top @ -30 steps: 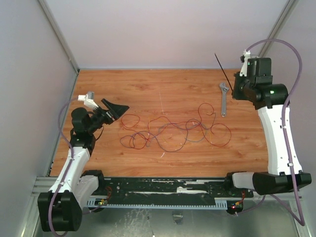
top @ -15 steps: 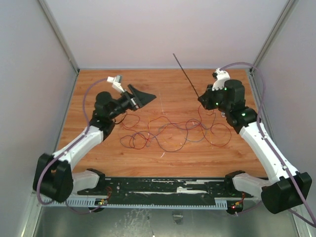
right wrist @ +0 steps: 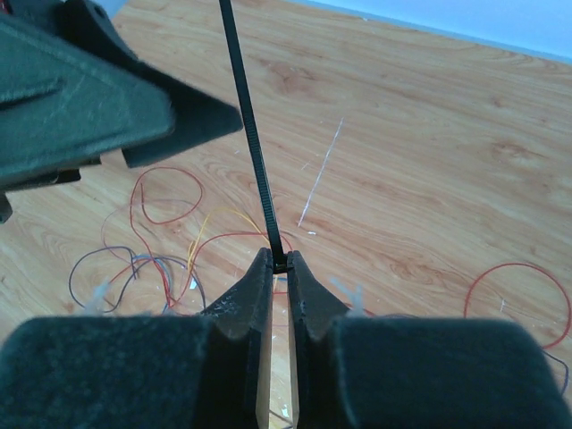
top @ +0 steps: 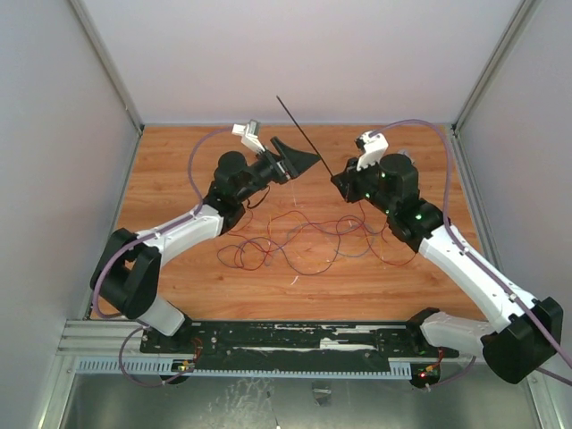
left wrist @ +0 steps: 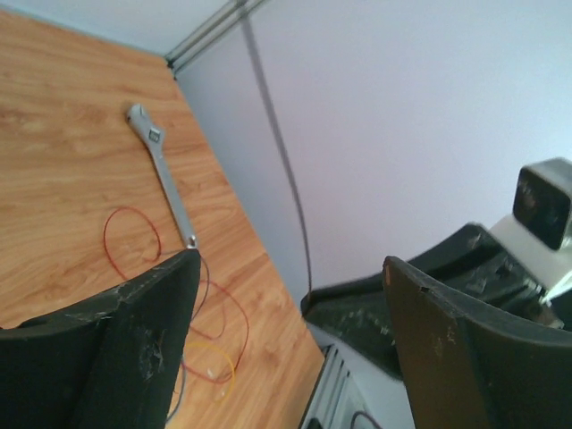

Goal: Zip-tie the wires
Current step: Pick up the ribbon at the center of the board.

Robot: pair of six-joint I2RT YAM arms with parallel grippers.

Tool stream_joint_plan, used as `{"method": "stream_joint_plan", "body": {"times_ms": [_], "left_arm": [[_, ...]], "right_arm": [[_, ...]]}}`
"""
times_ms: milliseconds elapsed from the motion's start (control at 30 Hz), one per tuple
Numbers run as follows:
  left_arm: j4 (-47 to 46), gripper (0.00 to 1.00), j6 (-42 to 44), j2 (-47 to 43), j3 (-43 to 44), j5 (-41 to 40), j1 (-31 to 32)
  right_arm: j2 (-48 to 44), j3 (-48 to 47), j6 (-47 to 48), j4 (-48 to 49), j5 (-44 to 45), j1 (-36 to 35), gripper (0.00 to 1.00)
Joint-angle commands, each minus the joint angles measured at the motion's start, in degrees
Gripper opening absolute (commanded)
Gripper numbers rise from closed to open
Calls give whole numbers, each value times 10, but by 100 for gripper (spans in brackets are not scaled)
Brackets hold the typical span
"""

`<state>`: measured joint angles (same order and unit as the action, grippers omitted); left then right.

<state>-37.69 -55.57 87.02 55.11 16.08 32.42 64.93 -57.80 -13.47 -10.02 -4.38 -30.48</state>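
Tabletop (top: 357, 277): orange-brown wood-grain laminate with fine pale scratches.

Wires (top: 304, 237): hair-thin, limp, red and dark red with some purplish-grey and one yellow strand. They lie in loose loops across the middle of the tabletop, below both grippers.

Zip tie (top: 304, 136): narrow, stiff black plastic strip with a finely ribbed face. It is raised off the tabletop and slants up toward the far left.

Right gripper (right wrist: 280, 264): matte black fingers pinched together on the zip tie's lower end.

Left gripper (top: 313, 159): scuffed black fingers spread wide, nothing between them. Its tip is just beside the strip; contact cannot be judged.

Wrench (left wrist: 161, 170): silver metal, adjustable, flat on the tabletop at far right.
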Motion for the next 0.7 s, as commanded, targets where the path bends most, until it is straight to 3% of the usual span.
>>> {"method": "stream_joint_plan", "body": {"times_ms": [0, 100, 167, 300, 367, 533, 667], "left_arm": [[-47, 84, 10, 20, 32, -28, 3], [-52, 78, 10, 30, 45, -30, 3], [-49, 66, 14, 35, 52, -35, 3], [-52, 14, 22, 40, 57, -40, 3], [-53, 0, 27, 41, 59, -38, 3], [-9, 0, 68, 26, 80, -28, 3], [62, 0, 115, 4, 103, -27, 2]], "right_arm": [[13, -20, 4, 21, 26, -24, 0], [24, -27, 8, 20, 37, -39, 0], [27, -31, 8, 20, 43, -45, 0], [23, -30, 2, 25, 59, -51, 0], [25, -32, 2, 21, 64, -51, 0], [16, -33, 7, -1, 90, -51, 46], [-14, -44, 5, -34, 126, -50, 64]]}}
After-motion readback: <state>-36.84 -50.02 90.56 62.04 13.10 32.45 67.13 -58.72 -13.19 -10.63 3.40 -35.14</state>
